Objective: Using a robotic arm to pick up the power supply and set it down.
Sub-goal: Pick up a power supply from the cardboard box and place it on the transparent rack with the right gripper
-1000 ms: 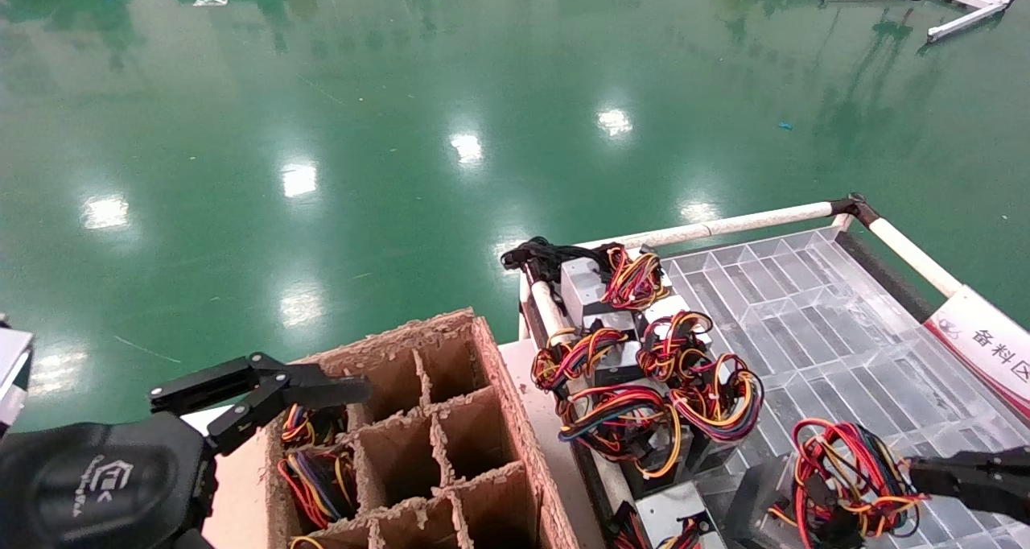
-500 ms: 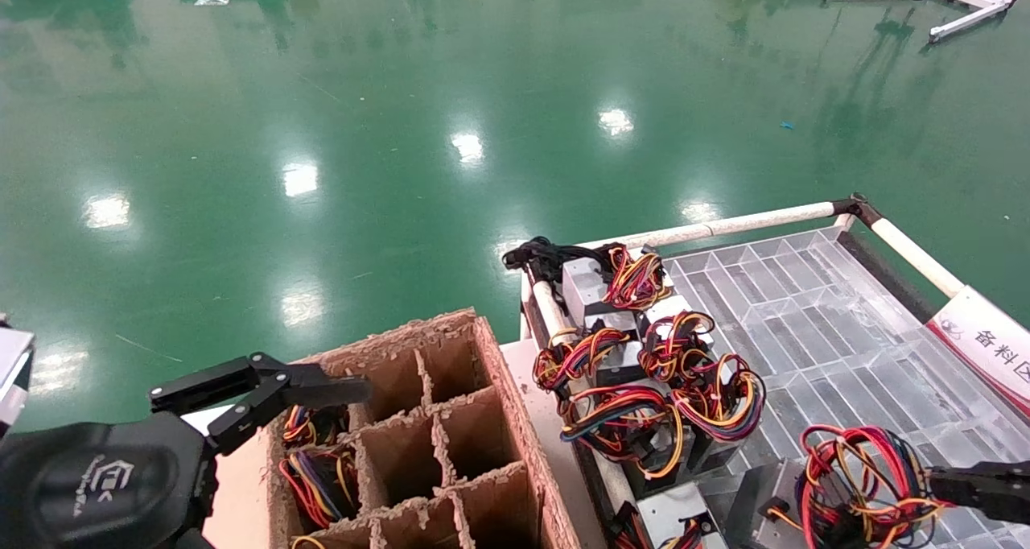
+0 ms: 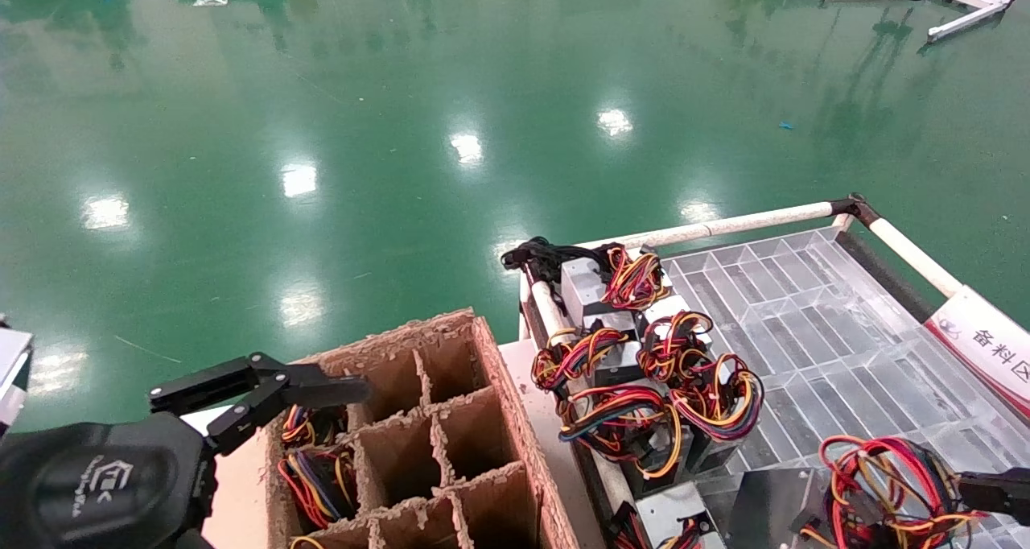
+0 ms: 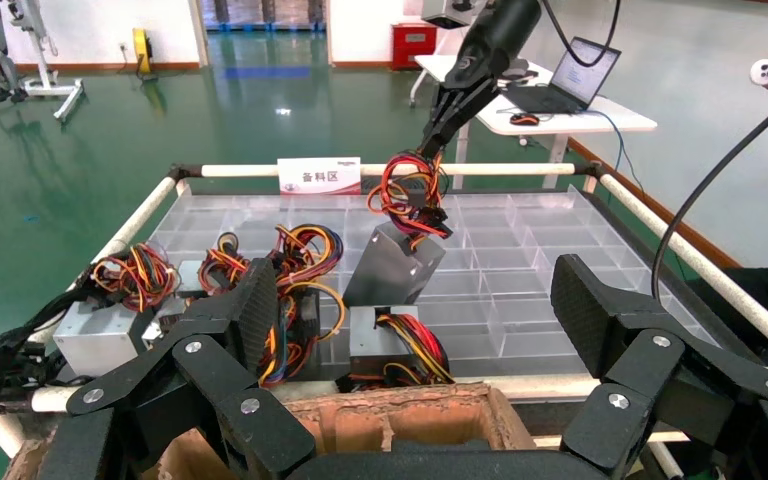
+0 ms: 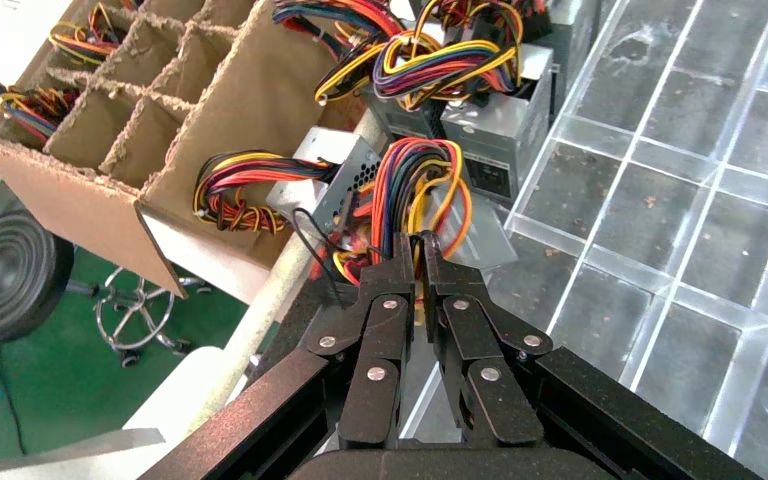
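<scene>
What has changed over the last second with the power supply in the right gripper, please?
The right gripper, shut on the wire bundle of the power supply, has carried it rightward and toward the robot over the clear tray. The left gripper stayed open above the cardboard box; the other supplies are unmoved.

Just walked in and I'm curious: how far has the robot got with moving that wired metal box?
Picked up: the right gripper is shut on the power supply's wires, and the box hangs tilted over the clear tray. Left to do: setting it down. The left gripper hangs open over the cardboard crate.
</scene>
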